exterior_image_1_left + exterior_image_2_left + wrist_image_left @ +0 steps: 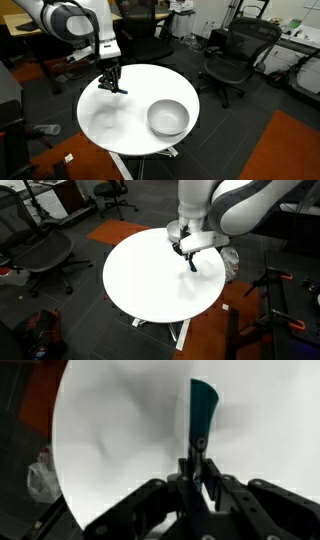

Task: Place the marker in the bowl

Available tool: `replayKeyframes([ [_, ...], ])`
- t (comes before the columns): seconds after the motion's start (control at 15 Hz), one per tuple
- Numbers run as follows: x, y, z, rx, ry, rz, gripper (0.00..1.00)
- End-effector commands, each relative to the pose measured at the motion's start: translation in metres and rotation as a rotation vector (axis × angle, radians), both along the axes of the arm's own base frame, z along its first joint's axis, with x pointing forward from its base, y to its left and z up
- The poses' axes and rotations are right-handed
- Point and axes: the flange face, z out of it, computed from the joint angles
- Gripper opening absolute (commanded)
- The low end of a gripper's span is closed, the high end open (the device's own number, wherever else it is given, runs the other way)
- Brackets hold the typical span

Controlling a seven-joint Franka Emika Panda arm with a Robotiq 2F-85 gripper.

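Observation:
My gripper is shut on the marker, a thin dark stick with a teal-blue end that points out from between the fingers. It hangs just above the white round table, over its far left part. In an exterior view the marker sticks down below the gripper. The shiny grey bowl stands on the table's right side, well apart from the gripper. The bowl does not show in the wrist view.
Black office chairs stand behind the table, and another chair is beside it. A pale plastic bag lies on the floor by the table's edge. Orange carpet borders the dark floor.

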Motion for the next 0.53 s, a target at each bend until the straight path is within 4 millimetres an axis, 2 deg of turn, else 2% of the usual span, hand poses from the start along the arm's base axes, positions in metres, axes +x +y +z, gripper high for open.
replayKeyframes([
  [0.0, -0.007, -0.032, 0.029, -0.027, 0.002, 0.033, 0.05],
  [0.2, -0.004, -0.060, 0.043, -0.057, -0.023, 0.053, 0.05],
  [0.47, 0.002, -0.102, 0.050, -0.056, -0.033, 0.076, 0.05],
])
